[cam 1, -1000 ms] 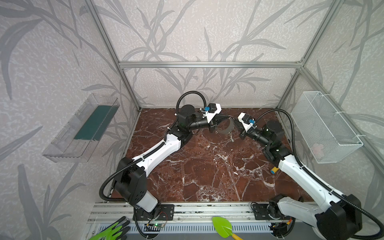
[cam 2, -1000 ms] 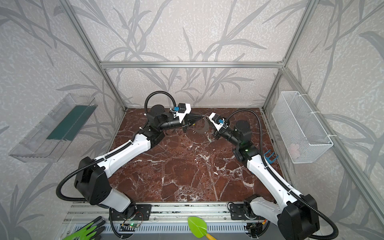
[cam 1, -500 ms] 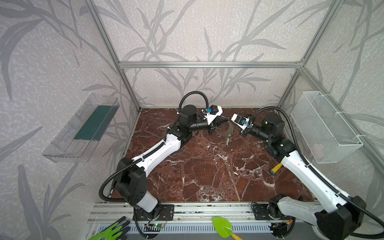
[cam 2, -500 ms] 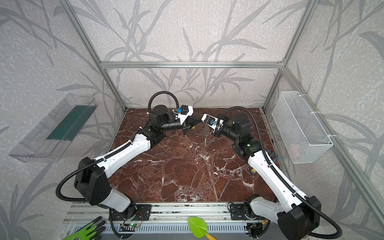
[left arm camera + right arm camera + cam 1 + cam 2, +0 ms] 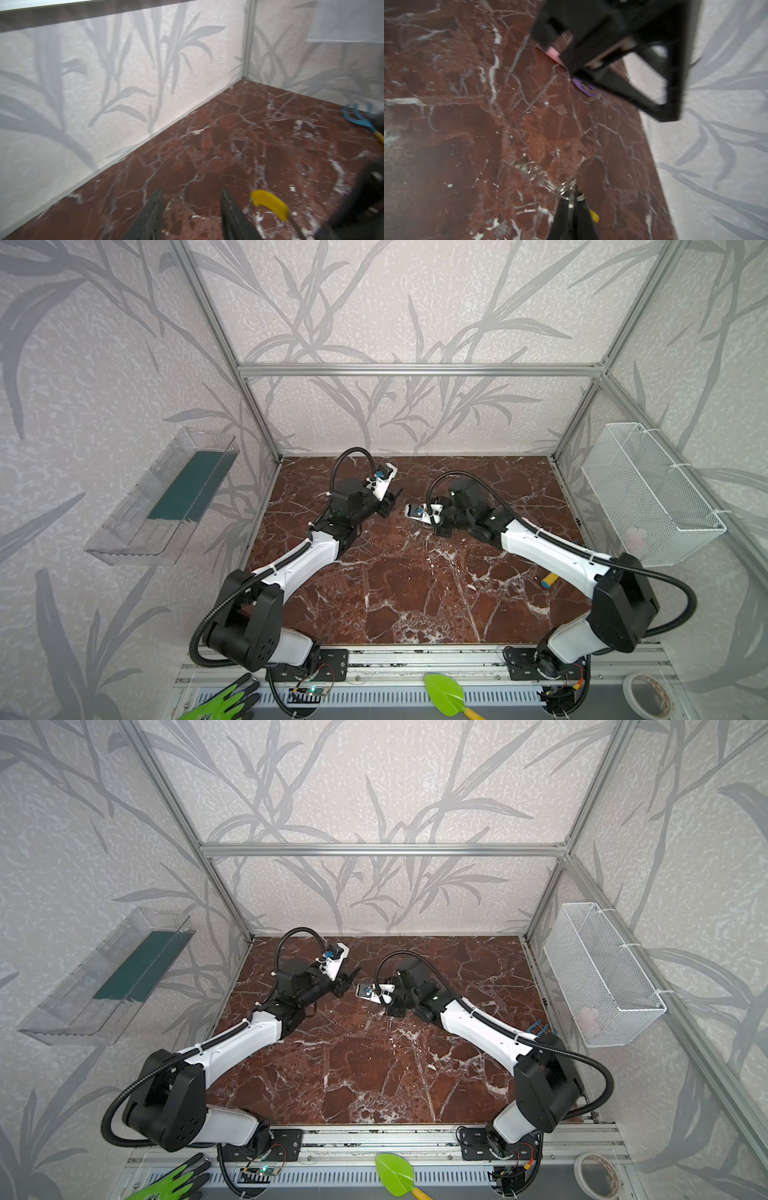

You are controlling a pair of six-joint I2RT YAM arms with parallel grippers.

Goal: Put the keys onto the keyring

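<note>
Above the marble table (image 5: 415, 593), my left pincer (image 5: 191, 192) is spread; my right pincer (image 5: 572, 196) is pinching the keyring (image 5: 270, 202), with the keys (image 5: 532, 170) just beside its tip.

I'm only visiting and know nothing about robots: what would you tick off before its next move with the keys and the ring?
1. Left gripper open, nothing between its jaws: ok.
2. Right gripper shut on the thin silvery wire of the keyring: ok.
3. Yellow sleeve outside the left jaws, beside one finger: ok.
4. Keys threaded on the keyring: cannot tell, only blurred silvery loops show.
5. The two grippers close but not touching in both top views: ok.
6. Wrist views sharp enough to aim by: not ok, both are blurred.
</note>
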